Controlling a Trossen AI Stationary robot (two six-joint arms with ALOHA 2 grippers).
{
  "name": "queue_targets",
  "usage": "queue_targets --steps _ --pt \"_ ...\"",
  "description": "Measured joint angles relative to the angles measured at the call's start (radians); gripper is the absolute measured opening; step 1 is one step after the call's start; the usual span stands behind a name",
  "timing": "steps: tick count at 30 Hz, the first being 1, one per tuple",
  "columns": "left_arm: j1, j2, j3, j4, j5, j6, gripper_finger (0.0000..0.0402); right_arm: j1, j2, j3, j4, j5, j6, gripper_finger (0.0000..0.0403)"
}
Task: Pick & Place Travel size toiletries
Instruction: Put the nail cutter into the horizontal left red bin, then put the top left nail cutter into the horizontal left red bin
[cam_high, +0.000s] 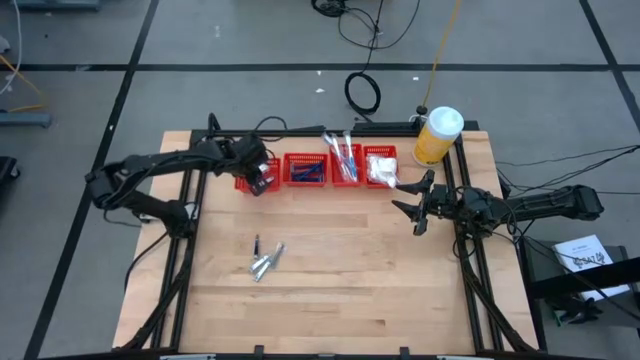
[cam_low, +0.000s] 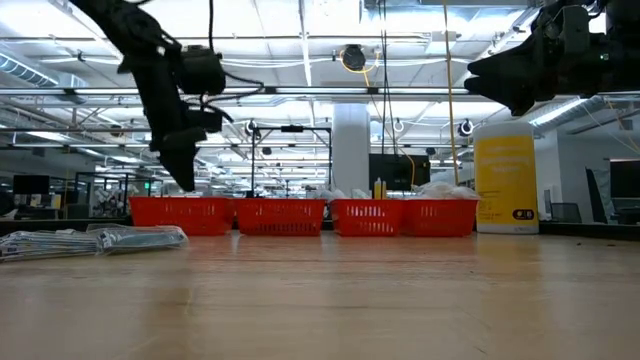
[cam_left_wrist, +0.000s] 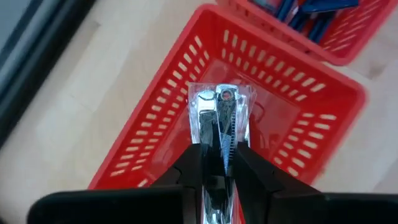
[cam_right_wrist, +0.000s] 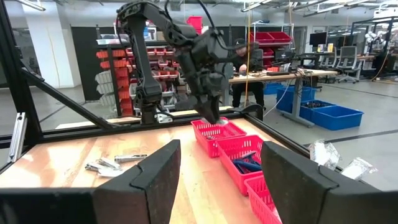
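Note:
My left gripper (cam_high: 262, 182) is shut on a silvery, clear-wrapped toiletry (cam_left_wrist: 217, 115) and hangs over the leftmost red basket (cam_left_wrist: 186, 81); in the low view it (cam_low: 186, 178) points down just above that basket's rim (cam_low: 182, 203). Two more silvery tubes (cam_high: 266, 262) and a slim dark stick (cam_high: 257, 243) lie flat on the table; they also show in the right wrist view (cam_right_wrist: 115, 163). My right gripper (cam_high: 415, 206) is open and empty, held above the table's right side near the fourth basket (cam_high: 382, 166). My left gripper pinches the near end of the silvery toiletry (cam_left_wrist: 216, 163) between its two fingers (cam_left_wrist: 191, 171). The fingers come from above, pointing down, and lie along it. The toiletry's free end (cam_left_wrist: 219, 96) sticks out past the fingertips, clear above the basket's floor.
Four red baskets stand in a row at the far edge; the second (cam_high: 305, 170) holds dark-blue sticks, the third (cam_high: 345, 162) white-teal sticks, the fourth white packets. A big yellow white-capped bottle (cam_high: 437, 135) stands to the row's right. Bare wood (cam_high: 380, 270) lies in the table's middle and near side.

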Motion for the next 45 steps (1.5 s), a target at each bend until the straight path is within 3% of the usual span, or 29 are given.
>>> queue_targets --steps 7,16,22,27,34,40,45 --pt "0.009 0.063 -0.011 0.015 0.03 -0.022 0.007 0.0 0.0 0.0 0.0 0.0 0.0 0.0212" --pt "0.009 0.062 -0.008 0.006 -0.021 -0.029 0.0211 0.0 0.0 0.0 0.0 0.0 0.0 0.0212" --pt "-0.015 0.062 0.106 -0.249 -0.022 -0.083 0.027 0.0 0.0 0.0 0.0 0.0 -0.001 0.0212" --pt "-0.125 0.061 0.218 -0.463 -0.024 -0.254 0.0279 0.0 0.0 0.0 0.0 0.0 -0.004 0.0212" --pt "-0.423 0.061 0.207 -0.499 0.078 -0.502 0.0261 0.0 0.0 0.0 0.0 0.0 -0.005 0.0212" --pt "-0.676 0.061 0.159 -0.492 0.059 -0.987 0.0246 0.0 0.0 0.0 0.001 0.0 -0.005 0.0212" --pt "-0.815 0.061 0.095 -0.357 0.036 -1.406 0.0236 0.0 0.0 0.0 0.011 0.0 -0.005 0.0212"
